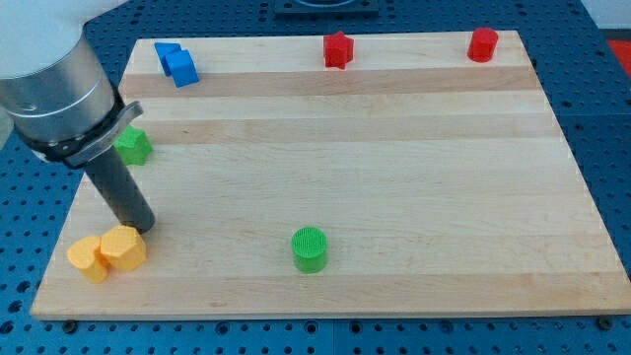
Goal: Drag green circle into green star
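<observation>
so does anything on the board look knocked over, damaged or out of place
Nothing stands out. All blocks sit flat and intact on the board. My tip rests by the yellow blocks, far left of the green circle; the green star is partly hidden behind the rod.

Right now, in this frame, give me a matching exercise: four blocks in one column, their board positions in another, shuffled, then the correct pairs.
Blocks:
1. green circle
2. green star
3. blue block
4. red cylinder

Places:
A. the view's top right corner
B. the view's left edge, partly behind the arm
C. the view's bottom, near the middle
D. the view's top left

Pairs: 1-C, 2-B, 3-D, 4-A

My tip sits at the view's lower left, just above the yellow blocks.
</observation>
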